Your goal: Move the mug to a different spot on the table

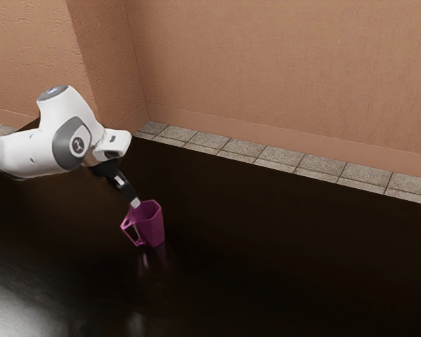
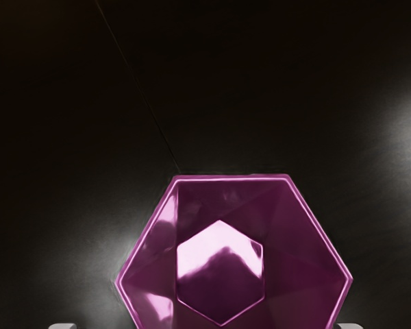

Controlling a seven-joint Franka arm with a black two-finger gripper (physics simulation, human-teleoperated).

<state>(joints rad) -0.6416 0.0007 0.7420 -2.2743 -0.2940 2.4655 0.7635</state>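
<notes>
Purple mug (image 2: 219, 274), tool (image 1: 135, 203) parted at its rim, glossy dark table (image 1: 302, 267).

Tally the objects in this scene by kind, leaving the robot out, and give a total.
Purple mug: 1
Total: 1

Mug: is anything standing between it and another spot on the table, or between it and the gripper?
Nothing visible does. The gripper is right at the rim of the mug, and the dark table around it carries no other object.
</notes>
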